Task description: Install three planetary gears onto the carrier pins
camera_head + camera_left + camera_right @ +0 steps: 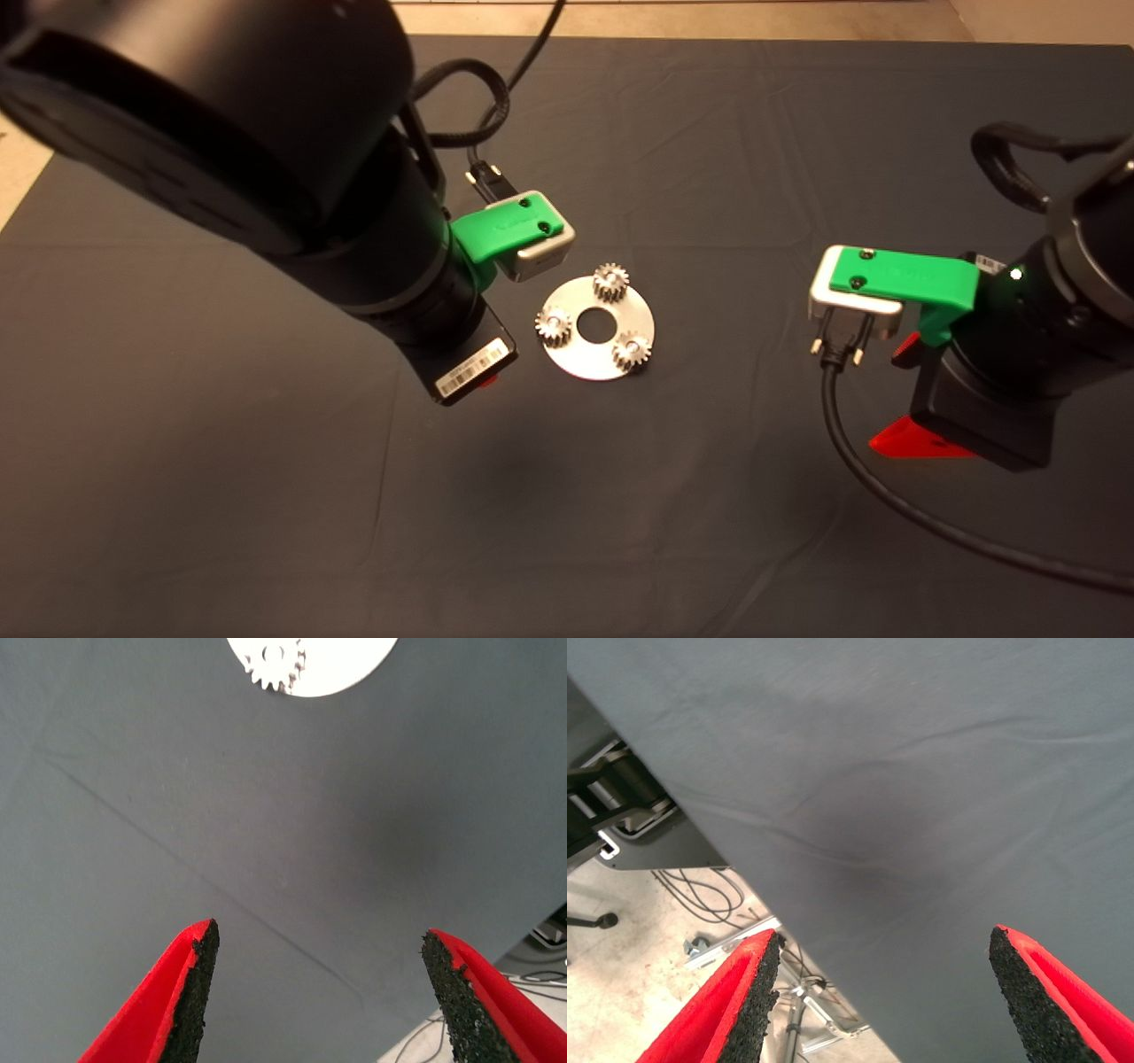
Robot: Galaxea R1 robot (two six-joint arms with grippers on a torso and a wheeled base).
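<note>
Seeing all three planetary gears [610, 282] [553, 325] [632, 351] seated on the disc [595, 361] mid-mat, carrier pins hidden under them. Our left gripper [317, 992] hovers beside the disc, fingers apart, empty. Our right gripper [881, 992] sits well off to the side, also spread and empty. We judge the gears small, rigid, slick steel; we'd pinch across the teeth.

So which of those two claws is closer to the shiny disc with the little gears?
Left. The left tool hangs open just beside the disc, off its near-left edge, with bare mat between. The right tool, also open, sits well off to the disc's other side.
</note>
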